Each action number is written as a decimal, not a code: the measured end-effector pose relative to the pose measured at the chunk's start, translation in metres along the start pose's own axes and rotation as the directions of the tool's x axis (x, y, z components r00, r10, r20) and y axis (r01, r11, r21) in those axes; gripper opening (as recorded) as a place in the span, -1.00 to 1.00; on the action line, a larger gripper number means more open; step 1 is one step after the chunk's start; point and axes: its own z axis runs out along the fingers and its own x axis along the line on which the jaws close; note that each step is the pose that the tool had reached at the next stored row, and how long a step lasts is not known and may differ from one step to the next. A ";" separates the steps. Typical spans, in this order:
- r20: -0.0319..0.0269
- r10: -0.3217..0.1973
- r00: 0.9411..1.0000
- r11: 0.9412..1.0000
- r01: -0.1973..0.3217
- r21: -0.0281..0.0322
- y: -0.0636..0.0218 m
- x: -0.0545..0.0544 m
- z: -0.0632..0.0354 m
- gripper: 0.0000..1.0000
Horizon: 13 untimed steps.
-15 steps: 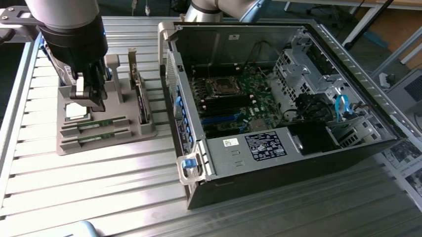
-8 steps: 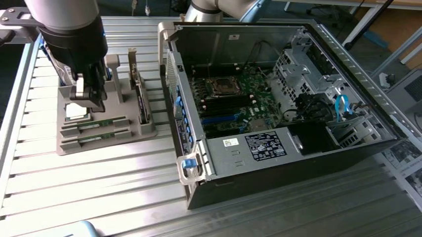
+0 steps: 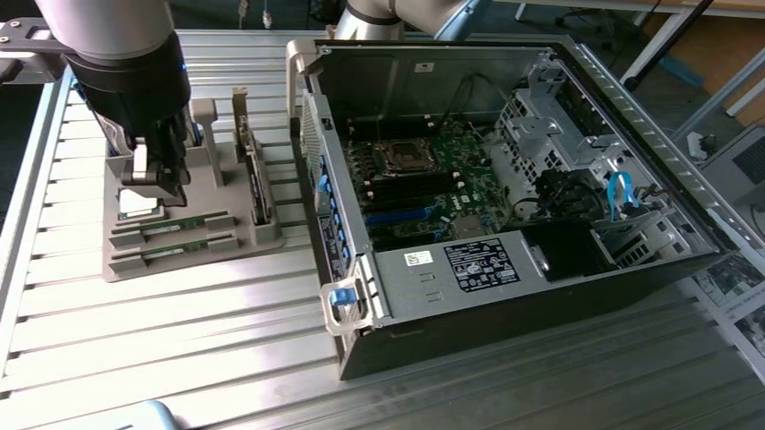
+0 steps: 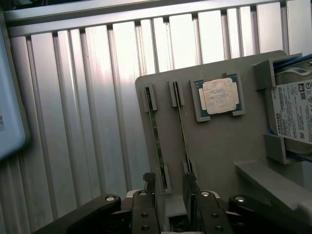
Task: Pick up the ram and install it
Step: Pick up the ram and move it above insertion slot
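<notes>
Green ram (image 3: 179,223) lies unpicked in the grey tray (image 3: 120,266), at the exterior view's nine o'clock from the case (image 3: 395,67), under the released, empty hand (image 3: 159,184); nothing installed yet.

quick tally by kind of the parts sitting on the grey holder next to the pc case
ram sticks: 2
processor chip: 1
hard drive: 1
expansion card: 1
total: 5

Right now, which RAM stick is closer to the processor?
The inner stick, right beside the processor; the other stick runs along the outer edge of the tray.
</notes>
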 end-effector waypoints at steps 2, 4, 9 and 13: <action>0.000 0.000 1.000 1.000 0.000 0.000 0.0005 0.000 0.0006 -0.28; 0.000 0.000 1.000 1.000 0.000 0.000 0.0009 0.001 0.0012 -0.28; 0.000 0.000 1.000 1.000 0.000 0.000 0.0011 0.001 0.0031 -0.28; 0.000 0.000 1.000 1.000 0.000 0.000 0.0011 0.001 0.0042 -0.28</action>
